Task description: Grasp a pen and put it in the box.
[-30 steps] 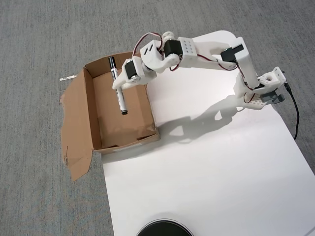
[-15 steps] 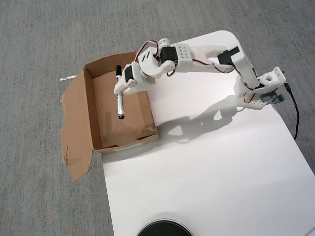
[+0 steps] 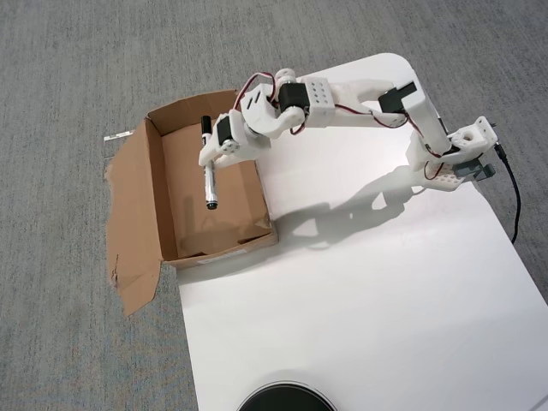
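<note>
Cardboard box (image 3: 154, 205) lies directly beneath my fingers (image 3: 208, 158), which clamp the pen (image 3: 208, 175), its long axis along the box's length.

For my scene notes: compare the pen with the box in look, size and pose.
The pen is a slim white barrel with black ends; the box is broad brown cardboard with ragged flaps. The pen spans roughly half the box's length. The pen is held in the gripper jaws over the box's open interior; the box rests on the white table. Both lie roughly lengthwise alike.
</note>
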Tool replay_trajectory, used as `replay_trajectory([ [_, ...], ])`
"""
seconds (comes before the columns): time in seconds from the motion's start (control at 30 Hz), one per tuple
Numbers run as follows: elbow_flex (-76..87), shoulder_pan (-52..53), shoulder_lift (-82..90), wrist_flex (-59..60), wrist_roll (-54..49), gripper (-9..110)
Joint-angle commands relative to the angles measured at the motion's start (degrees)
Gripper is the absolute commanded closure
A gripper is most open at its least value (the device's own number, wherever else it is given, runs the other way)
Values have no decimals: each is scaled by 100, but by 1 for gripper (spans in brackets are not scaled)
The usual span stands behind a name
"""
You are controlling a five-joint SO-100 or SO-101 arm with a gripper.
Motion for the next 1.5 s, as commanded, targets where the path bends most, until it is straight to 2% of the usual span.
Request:
replay_trajectory([
  [0.0,-75,31,-26,9,-22,101],
  [0.8,-75,40,-1582,9,22,101],
  [1.37,-75,48,-1626,18,31,101],
  [1.47,-75,48,-1626,18,31,98],
])
